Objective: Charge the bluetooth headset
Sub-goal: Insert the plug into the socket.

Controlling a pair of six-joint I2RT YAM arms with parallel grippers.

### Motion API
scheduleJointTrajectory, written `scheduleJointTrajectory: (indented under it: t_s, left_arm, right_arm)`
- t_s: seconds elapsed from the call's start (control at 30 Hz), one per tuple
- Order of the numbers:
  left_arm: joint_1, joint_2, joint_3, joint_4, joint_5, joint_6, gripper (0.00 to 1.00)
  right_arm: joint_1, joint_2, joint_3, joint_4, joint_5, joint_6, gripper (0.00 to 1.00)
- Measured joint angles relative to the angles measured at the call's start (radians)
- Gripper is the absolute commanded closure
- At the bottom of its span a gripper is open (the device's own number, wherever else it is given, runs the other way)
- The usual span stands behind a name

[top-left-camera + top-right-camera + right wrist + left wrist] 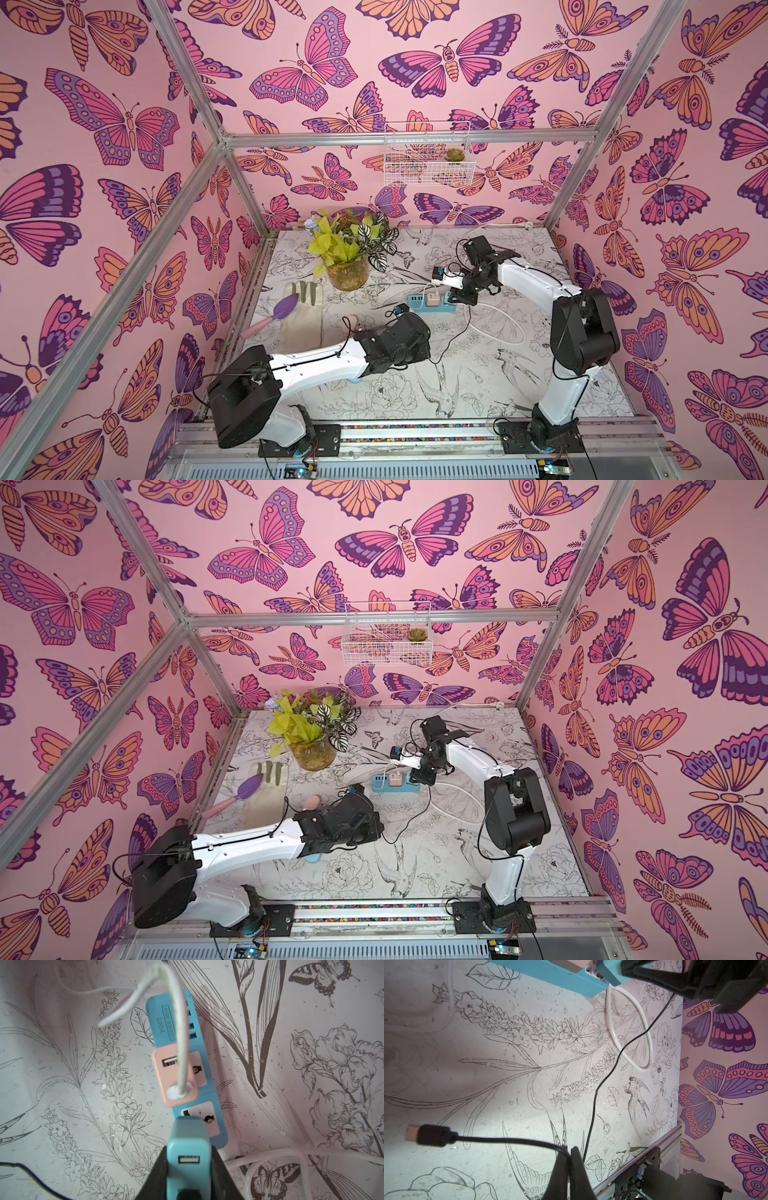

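Observation:
My left gripper (571,1152) is shut on a thin black cable (508,1140). Its black USB plug (428,1136) sticks out free above the table. In the right wrist view my right gripper (189,1153) is shut on a teal USB adapter (187,1147), held just over the near end of the blue power strip (164,1022). A pink adapter (176,1078) with a white cord sits plugged into that strip (419,300). I cannot make out the bluetooth headset. A pink rounded thing (353,319) peeks out behind my left forearm, and I cannot tell what it is.
A potted plant (347,257) stands at the back left. A glove (303,320) with a purple trowel (284,309) on it lies at the left. The strip's white cord (505,328) loops on the table near the right arm. A wire basket (428,160) hangs on the back wall.

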Motion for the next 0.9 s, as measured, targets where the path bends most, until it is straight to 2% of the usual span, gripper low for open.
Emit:
scheduleJointTrajectory:
  t_s: [0.9]
  left_arm:
    - [0.000,-0.003,-0.019,0.006,-0.001,0.000,1.00]
  right_arm:
    - [-0.001,0.036,0.038,-0.031,-0.026,-0.156,0.99]
